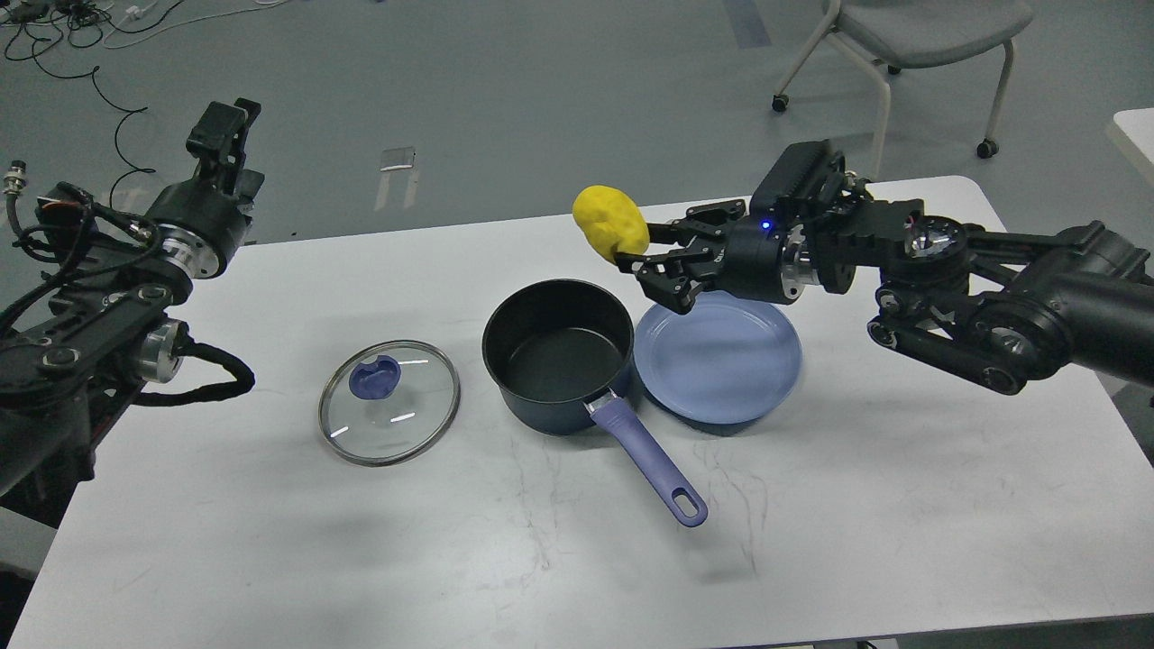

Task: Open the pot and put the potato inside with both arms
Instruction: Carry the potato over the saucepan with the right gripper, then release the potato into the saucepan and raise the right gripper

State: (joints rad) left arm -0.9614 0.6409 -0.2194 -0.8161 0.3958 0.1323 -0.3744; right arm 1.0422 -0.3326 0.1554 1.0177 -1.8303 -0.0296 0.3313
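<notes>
Yellow potato (611, 222) is pinched in right fingers (636, 252), up over pot (557, 353) rim w/ blue plate (721, 365) beside, glass lid (389, 401) on worktop (856, 505); left fingers (223, 126): can't tell.

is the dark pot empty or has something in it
Empty: the dark blue pot shows only its bare black floor; the yellow potato hangs in the right gripper.
</notes>
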